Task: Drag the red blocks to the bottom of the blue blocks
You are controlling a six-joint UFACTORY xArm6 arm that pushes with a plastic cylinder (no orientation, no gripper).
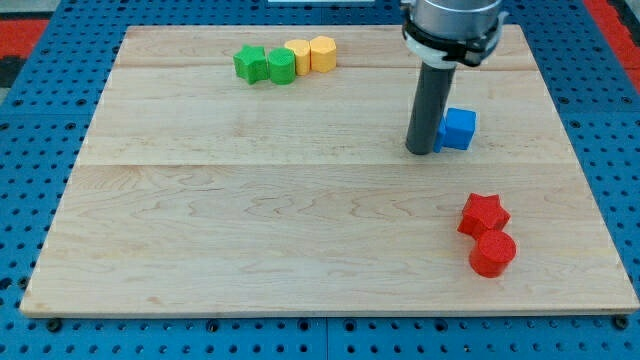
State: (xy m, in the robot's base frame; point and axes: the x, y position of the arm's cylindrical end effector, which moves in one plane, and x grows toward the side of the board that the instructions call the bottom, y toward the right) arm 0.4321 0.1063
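Note:
A red star block (484, 214) lies near the view's lower right, touching a red round block (492, 253) just below it. A blue cube (458, 128) sits at the view's upper right; a second blue piece behind my rod cannot be made out. My tip (421, 151) rests on the board just left of the blue cube, touching or nearly touching it. The red blocks lie well below the blue cube and slightly to its right.
A green star block (249, 64), a green round block (282, 68), a yellow block (299, 55) and a yellow hexagonal block (322, 53) stand in a row near the view's top. The wooden board (250, 220) lies on a blue pegboard.

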